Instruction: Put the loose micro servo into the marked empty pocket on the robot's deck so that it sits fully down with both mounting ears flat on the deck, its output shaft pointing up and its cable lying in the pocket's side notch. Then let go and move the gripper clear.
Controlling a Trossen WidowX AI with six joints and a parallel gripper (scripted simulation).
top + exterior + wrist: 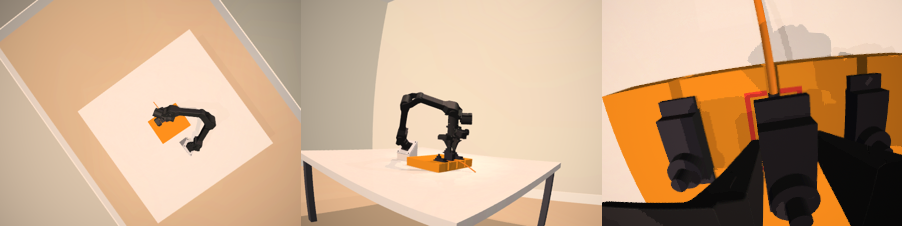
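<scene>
The gripper [450, 149] [787, 139] is shut on the black micro servo [449, 156] [786, 157], which is upright with its output shaft up. The servo is over the orange deck [169, 132] [420, 161] [632, 115] and looks raised above its top. In the wrist view it covers much of the red pocket outline [750, 117], whose left and far lines show. The orange cable [156, 104] [466, 166] [765, 40] runs out past the deck's far edge in the wrist view. The pocket, its notch and the ears' undersides are hidden.
Two fitted servos stand on the deck, one on the left [684, 135] and one on the right [867, 110] of the held servo in the wrist view. The arm's pale base [185, 144] [414, 149] stands beside the deck on the white table [119, 119] [363, 174].
</scene>
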